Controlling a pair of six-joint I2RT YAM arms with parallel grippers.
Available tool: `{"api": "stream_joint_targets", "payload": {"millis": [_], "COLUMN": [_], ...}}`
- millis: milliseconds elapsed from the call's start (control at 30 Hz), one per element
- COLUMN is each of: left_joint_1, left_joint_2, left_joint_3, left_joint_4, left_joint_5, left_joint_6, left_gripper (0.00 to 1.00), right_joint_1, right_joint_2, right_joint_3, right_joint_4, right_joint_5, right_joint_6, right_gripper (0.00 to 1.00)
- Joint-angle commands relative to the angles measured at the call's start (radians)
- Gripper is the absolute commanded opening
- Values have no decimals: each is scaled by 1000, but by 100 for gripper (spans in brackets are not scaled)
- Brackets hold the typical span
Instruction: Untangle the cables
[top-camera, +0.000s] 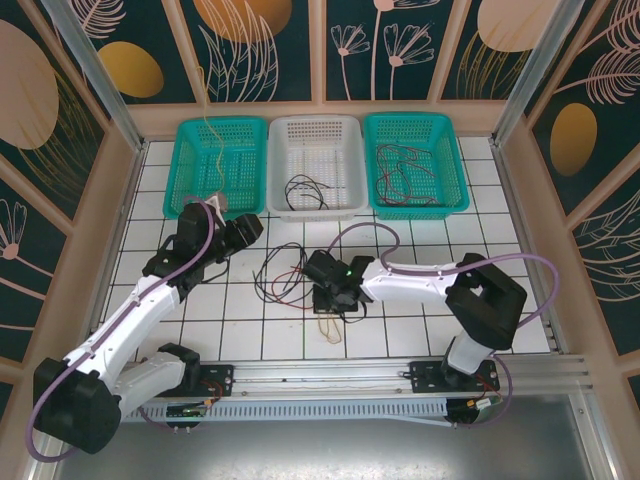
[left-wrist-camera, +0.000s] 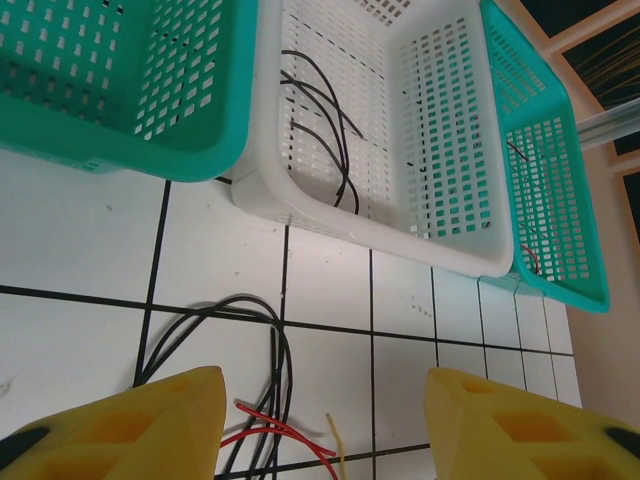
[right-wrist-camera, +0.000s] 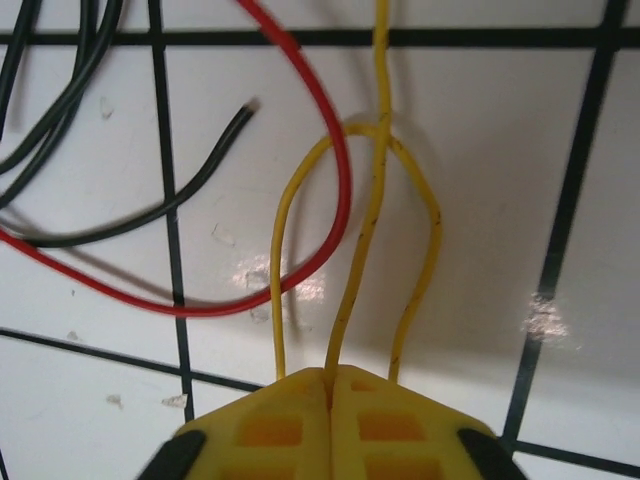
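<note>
Right wrist: right gripper (right-wrist-camera: 328, 378) closed on yellow cable (right-wrist-camera: 372, 200), perhaps one strand.

Bright, even light; cables (right-wrist-camera: 345, 190) cast soft shadows, tiles (right-wrist-camera: 540, 315) glare.

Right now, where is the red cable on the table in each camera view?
Top external: red cable just below and left of centre.
Left wrist: red cable at the bottom edge, left of centre.
Right wrist: red cable looping mid-frame, crossing the yellow cable.
Shared landmark: the black cable beside it.
</note>
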Motion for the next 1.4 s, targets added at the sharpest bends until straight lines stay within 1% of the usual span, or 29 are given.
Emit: {"api": "stream_joint_targets", "payload": {"millis": [0,167,267,367,467,533,600,667,733,800,867,967,1000,1033,1167,1233,1300,1367], "left_joint_1": [-5,-5,-6,-5,-5,-6,-5,-5,-5,-11,-37,-132,-162,-178,-196,-210,-226,-229], "left_joint_2": [2,11,14,9,-3,-7,-10,-12,-15,-15,-13,-6,3,12,35,46,61,67], "left_joint_3": [37,43,43,41,25,19,27,30,28,22,19,25,15,-2,-62,-70,-63,-43], "left_joint_4": [5,16,45,97,175,221,228,235,250,288,330,360,386,422,520,567,575,533], "left_joint_5": [20,35,71,125,188,222,234,253,283,336,382,377,378,387,387,401,408,395], "left_joint_6": [5,6,-3,-23,-53,-68,-65,-53,-51,-63,-72,-49,-56,-76,-156,-175,-165,-131], "left_gripper": [54,54,53,53,56,57,57,55,54,51,50,52,51,51,50,52,54,55], "right_joint_1": [-15,-46,-75,-112,-148,-182,-209,-230,-238,-241,-243,-243,-243,-243,-243,-241,-240,-228], "right_joint_2": [-45,-191,-294,-401,-495,-546,-578,-594,-601,-600,-604,-608,-607,-608,-608,-601,-586,-567], "right_joint_3": [-5,-9,-23,-27,-32,-34,-37,-32,-17,-7,-9,-20,-22,-25,-21,-14,-2,19], "right_joint_4": [-62,-144,-152,-128,-54,-3,40,73,74,81,101,146,163,184,231,241,250,244], "right_joint_5": [87,233,291,319,294,246,191,127,118,95,76,31,31,-6,-41,-57,-80,-78], "right_joint_6": [-11,-33,-55,-95,-155,-189,-217,-242,-256,-274,-281,-282,-280,-279,-265,-258,-260,-269], "right_gripper": [0,0,0,0,0,0,0,0,0,0,0,0,0,0,0,0,0,0]}}
